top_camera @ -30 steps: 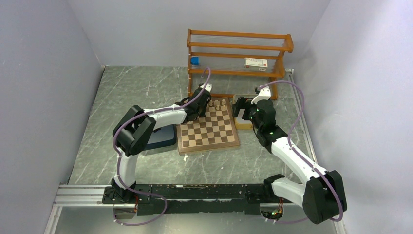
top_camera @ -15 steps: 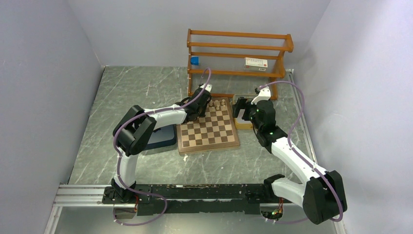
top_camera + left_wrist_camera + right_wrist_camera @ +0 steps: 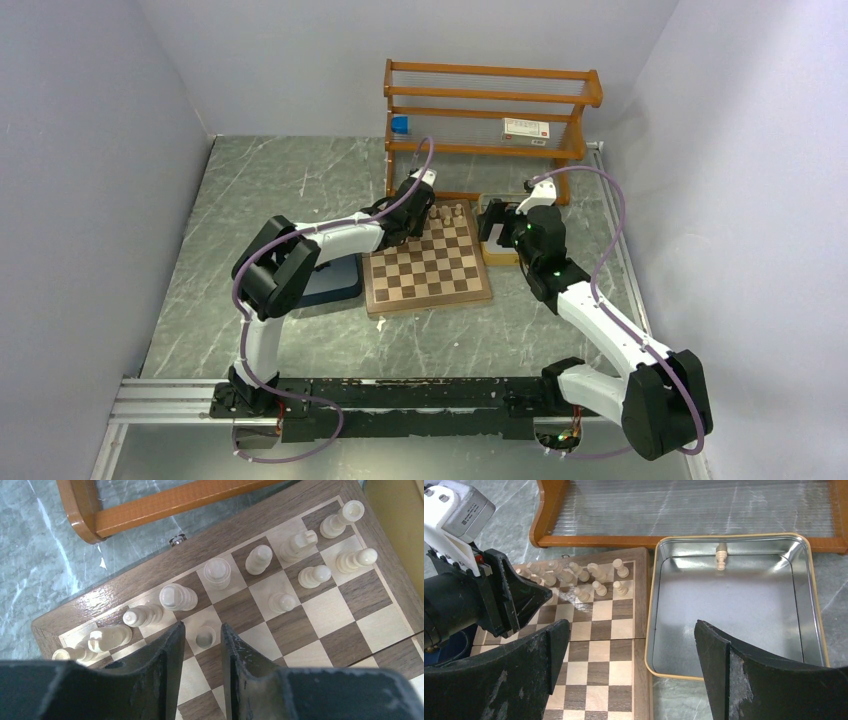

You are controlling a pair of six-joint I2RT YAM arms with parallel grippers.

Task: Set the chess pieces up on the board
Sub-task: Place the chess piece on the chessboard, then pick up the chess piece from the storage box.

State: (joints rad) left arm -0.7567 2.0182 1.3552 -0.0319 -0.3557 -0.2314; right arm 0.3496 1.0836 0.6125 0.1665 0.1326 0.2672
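The left pincer [image 3: 202,632] is letting go. Over the last second its jaws have eased apart, and they now stand slightly open on either side of a pale pawn [image 3: 205,637]. The pawn stands upright on the board [image 3: 320,645] with a thin gap showing on each side. The arm has hardly shifted in the top view, which is too small to show the release, so the pawn appears free rather than pinched. Just beyond the fingertips the back row of pale chess pieces [image 3: 218,572] stands in a line. Three more pawns stand ahead and to the right of the pincer, so the second row is filling up. The right pincer [image 3: 631,630] hangs spread wide, unchanged, over the near edge of the tin tray [image 3: 809,605]. One lone piece [image 3: 721,555] waits by the tray's far wall and is probably the next pickup.
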